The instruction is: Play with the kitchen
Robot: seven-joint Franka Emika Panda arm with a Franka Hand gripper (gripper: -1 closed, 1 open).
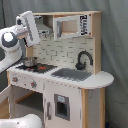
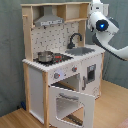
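Though oven door (image 2: 73, 104) open: one kitchen (image 2: 60, 62), one pot (image 2: 45, 56).

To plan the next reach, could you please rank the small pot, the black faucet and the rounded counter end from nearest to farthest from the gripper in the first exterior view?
1. Small pot, on the stovetop, just below the gripper.
2. Black faucet, behind the sink, further towards the first exterior view's right.
3. Rounded counter end, far right.
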